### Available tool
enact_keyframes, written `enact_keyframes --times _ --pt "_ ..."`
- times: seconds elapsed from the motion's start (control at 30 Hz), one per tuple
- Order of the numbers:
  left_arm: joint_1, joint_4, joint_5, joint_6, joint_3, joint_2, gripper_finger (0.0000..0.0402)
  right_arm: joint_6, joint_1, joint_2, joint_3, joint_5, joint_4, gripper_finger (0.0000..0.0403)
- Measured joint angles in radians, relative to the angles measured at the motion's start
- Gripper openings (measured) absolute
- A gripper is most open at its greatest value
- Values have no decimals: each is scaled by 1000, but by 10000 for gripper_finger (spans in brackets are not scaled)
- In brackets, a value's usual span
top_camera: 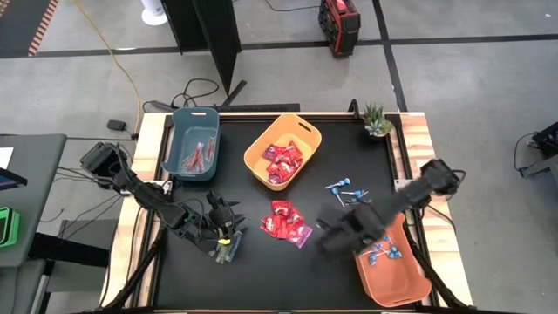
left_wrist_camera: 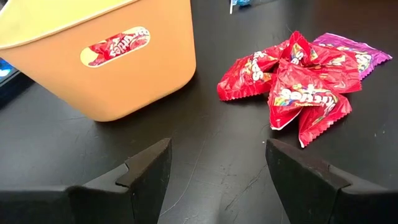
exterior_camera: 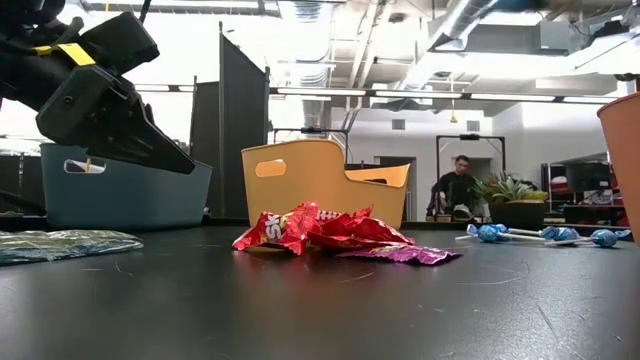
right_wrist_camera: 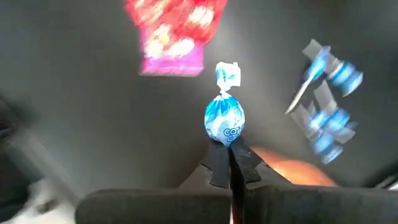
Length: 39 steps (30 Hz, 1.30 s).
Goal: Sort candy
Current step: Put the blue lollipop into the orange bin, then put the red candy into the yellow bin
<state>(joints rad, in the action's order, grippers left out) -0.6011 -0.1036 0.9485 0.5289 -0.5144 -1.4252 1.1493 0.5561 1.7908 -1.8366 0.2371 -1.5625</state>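
Red square packets lie in a pile [top_camera: 286, 222] mid-table, also seen in the left wrist view [left_wrist_camera: 298, 74] and low view [exterior_camera: 320, 230]; more sit in the yellow bin [top_camera: 282, 150]. Loose blue lollipops [top_camera: 344, 190] lie on the table and others in the orange bin [top_camera: 392, 270]. Pink-white stick packets lie in the blue bin [top_camera: 199, 155]. My left gripper [top_camera: 222, 237] [left_wrist_camera: 217, 168] hovers open just left of the red pile. My right gripper [top_camera: 330, 237] [right_wrist_camera: 230, 149] is right of the pile, shut on one lollipop [right_wrist_camera: 224, 118]. My right gripper pinches the lollipop between its two fingertips [right_wrist_camera: 217, 165], just below the wrapped head [right_wrist_camera: 225, 138]. The stick is hidden between the fingers. The head sticks out beyond the fingertips, in line with them, and is lifted clear of the table.
A small potted plant [top_camera: 377, 122] stands at the far right corner. A clear greenish packet [exterior_camera: 60, 245] lies on the table near the left gripper. Bare black tabletop [top_camera: 288, 279] stretches along the near edge. A person [exterior_camera: 460, 185] stands in the room beyond the table.
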Motion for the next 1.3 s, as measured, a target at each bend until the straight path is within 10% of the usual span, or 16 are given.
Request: enact_keyframes --times 0.5,1.0,1.3 --pt "0 -23 0 1 0 0 254 975 438 -11 260 -166 -9 4" --pt "52 -24 -29 -35 0 0 254 882 420 -2 360 -197 -7 272" --pt "171 -38 -271 -186 -57 0 254 580 398 -32 308 312 -8 308"
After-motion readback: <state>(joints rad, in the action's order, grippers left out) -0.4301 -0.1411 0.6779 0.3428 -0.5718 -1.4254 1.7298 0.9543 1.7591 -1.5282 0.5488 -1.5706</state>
